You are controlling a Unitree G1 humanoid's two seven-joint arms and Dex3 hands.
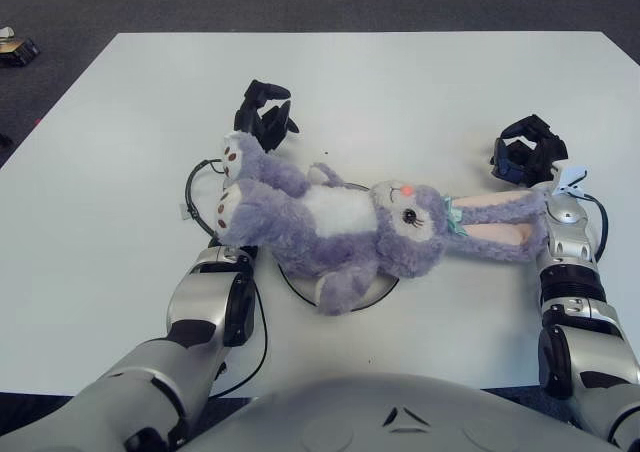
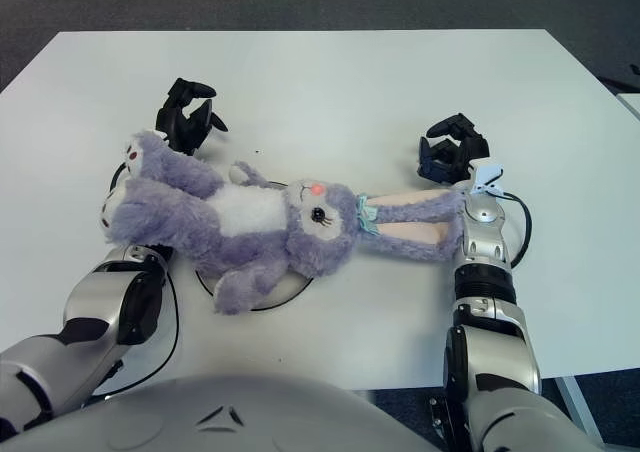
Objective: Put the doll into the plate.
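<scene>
A purple plush bunny doll (image 1: pixel 330 222) with a white belly lies on its back across a white, dark-rimmed plate (image 1: pixel 380 292), covering most of it. Its feet point left and rest over my left forearm. Just beyond the feet is my left hand (image 1: pixel 265 112), its black fingers loosely spread and holding nothing. The doll's long ears (image 1: pixel 495 227) stretch right and lie against my right wrist. My right hand (image 1: pixel 522 150) shows just past the ear tips, fingers relaxed and empty.
The white table (image 1: pixel 400 92) runs wide behind and to both sides of the doll. A black cable loop (image 1: pixel 195 187) lies left of the doll's feet. A small dark object (image 1: pixel 15 49) sits on the floor at far left.
</scene>
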